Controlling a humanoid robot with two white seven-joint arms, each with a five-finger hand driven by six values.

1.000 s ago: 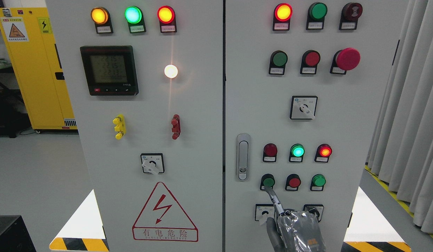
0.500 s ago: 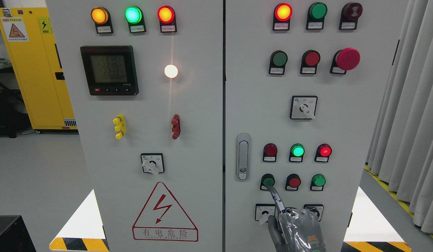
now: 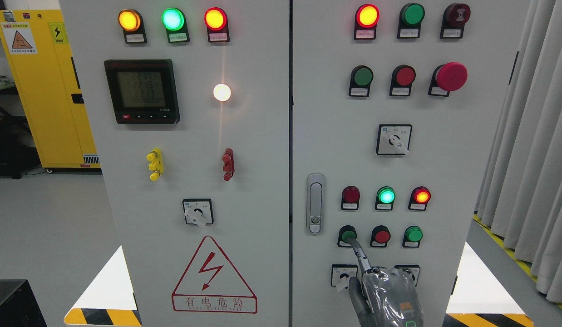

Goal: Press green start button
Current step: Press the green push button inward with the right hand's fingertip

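Pressing looks to be the step in hand: the right hand (image 3: 390, 295), wrapped in clear film, comes up from the bottom edge right of the middle, with its other fingers curled in and one finger (image 3: 359, 255) stretched up and to the left. That fingertip meets the lower edge of the green button (image 3: 348, 235), the leftmost of three in the bottom row on the right-hand cabinet door (image 3: 444, 159), just below a dark red lamp (image 3: 351, 195) and left of the red button (image 3: 382, 236). Whether the button is pushed in cannot be told from this view. The hand holds nothing. The left hand is out of sight. Judging by the contact sitting low on the cap, the next move calls for a straight push into the panel, centred on the button, without drifting right toward the red button.
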